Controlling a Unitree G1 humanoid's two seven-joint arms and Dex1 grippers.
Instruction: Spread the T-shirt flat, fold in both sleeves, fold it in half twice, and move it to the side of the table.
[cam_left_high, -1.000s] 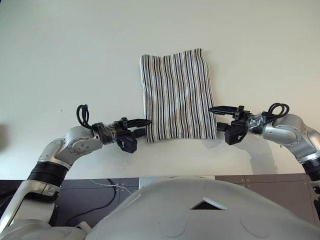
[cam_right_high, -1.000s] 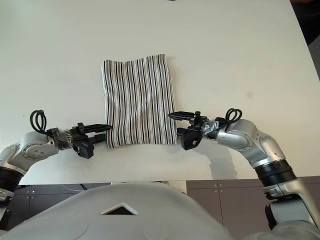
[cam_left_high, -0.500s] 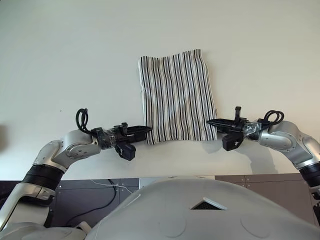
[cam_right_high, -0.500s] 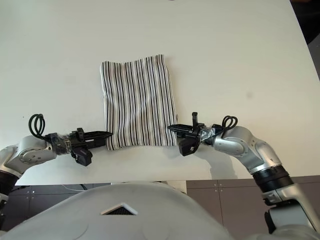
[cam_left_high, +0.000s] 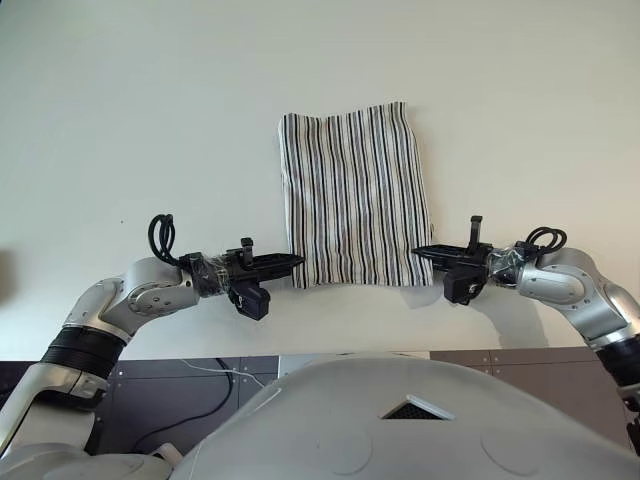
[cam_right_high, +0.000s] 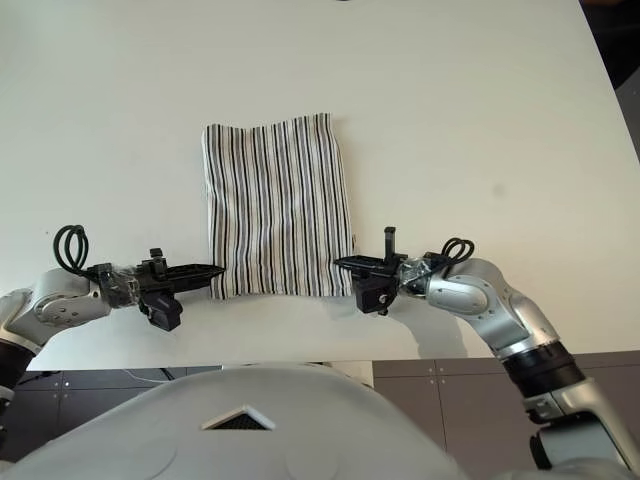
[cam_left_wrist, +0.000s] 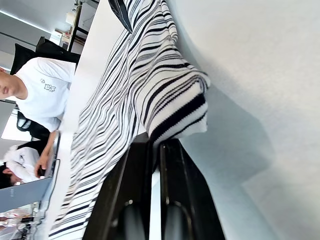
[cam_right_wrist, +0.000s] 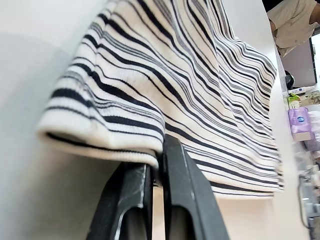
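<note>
The left claw (cam_left_high: 297, 260) is clenched on the near left corner of the T-shirt (cam_left_high: 355, 195), with the striped hem caught at its fingertips. The right claw (cam_left_high: 417, 252) grips the near right corner the same way, though how deep the cloth sits there is hard to judge. The T-shirt, striped black and white, lies folded into a tall rectangle in the middle of the white desk (cam_left_high: 150, 120), and the claws point inward at each other.
</note>
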